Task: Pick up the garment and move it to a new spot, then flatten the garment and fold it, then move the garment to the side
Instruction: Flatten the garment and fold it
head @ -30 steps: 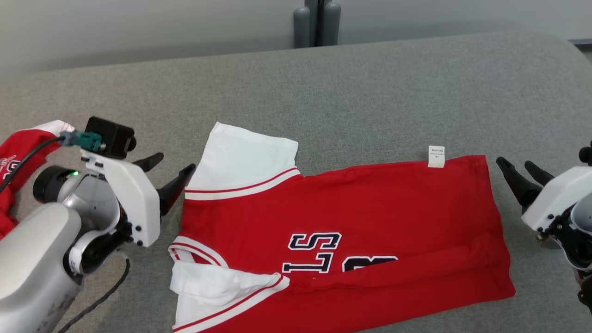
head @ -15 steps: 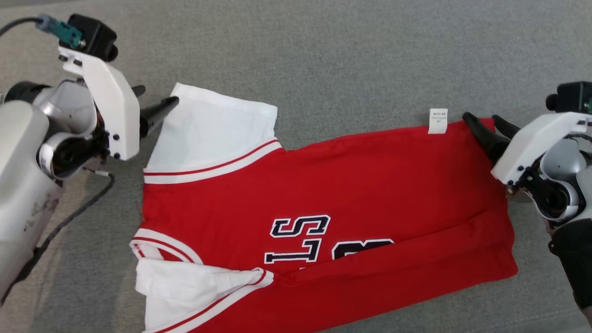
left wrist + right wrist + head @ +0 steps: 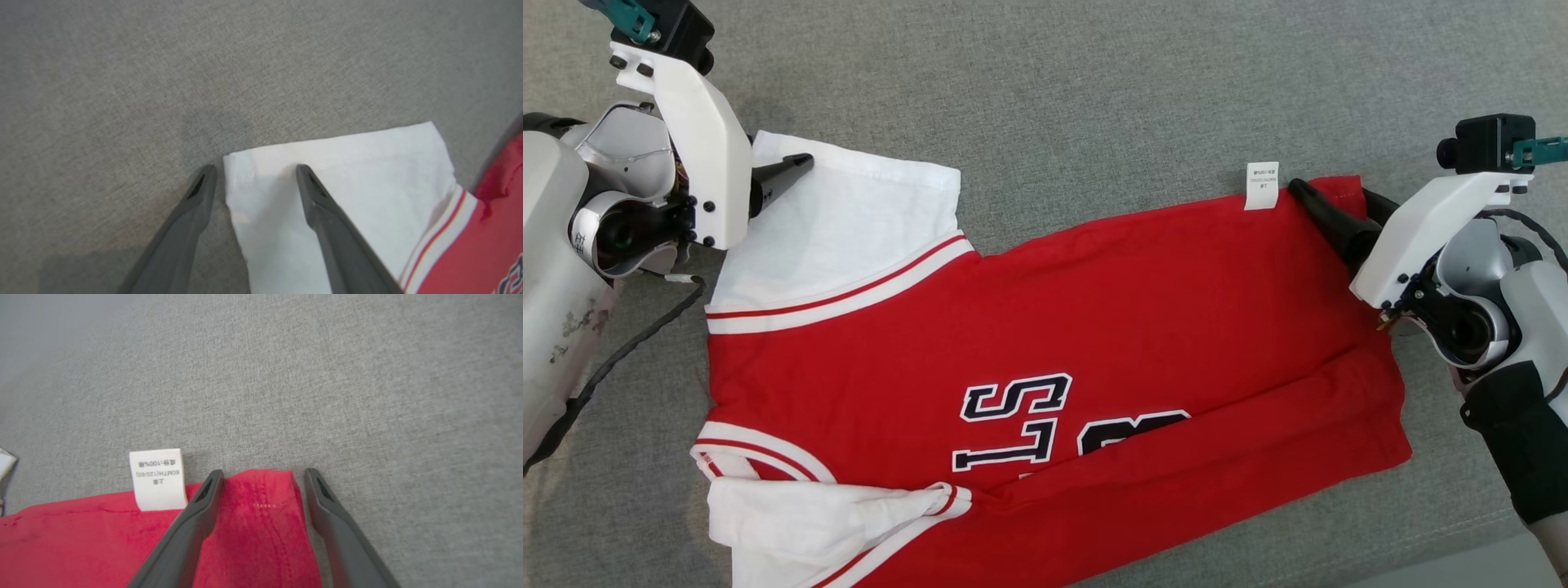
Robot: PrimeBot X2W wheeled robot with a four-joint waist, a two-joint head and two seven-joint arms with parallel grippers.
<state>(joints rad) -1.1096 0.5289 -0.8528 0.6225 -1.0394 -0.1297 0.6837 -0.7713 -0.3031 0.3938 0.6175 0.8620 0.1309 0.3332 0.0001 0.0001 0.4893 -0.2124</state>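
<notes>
The garment point(image 3: 1094, 327) is a red jersey with white sleeves and dark lettering, lying flat on a grey fabric surface point(image 3: 1094, 98). My left gripper point(image 3: 796, 163) is open at the garment's far left corner. In the left wrist view this gripper point(image 3: 256, 168) straddles the corner of the white sleeve point(image 3: 347, 171), one finger on the cloth and one beside it. My right gripper point(image 3: 1331, 192) is open over the far right hem corner, beside a white label point(image 3: 1262, 185). In the right wrist view the gripper point(image 3: 263, 473) has the red corner point(image 3: 253, 539) between its fingers.
A black cable point(image 3: 629, 351) trails over the surface under my left arm. The grey surface ends at a seam and edge at the lower right point(image 3: 1462, 539). Bare grey fabric stretches beyond the garment's far edge.
The head camera has tipped down and the whole picture has shifted. Relative to the garment, both grippers have come in from beside it to its two far corners. Both stay open.
</notes>
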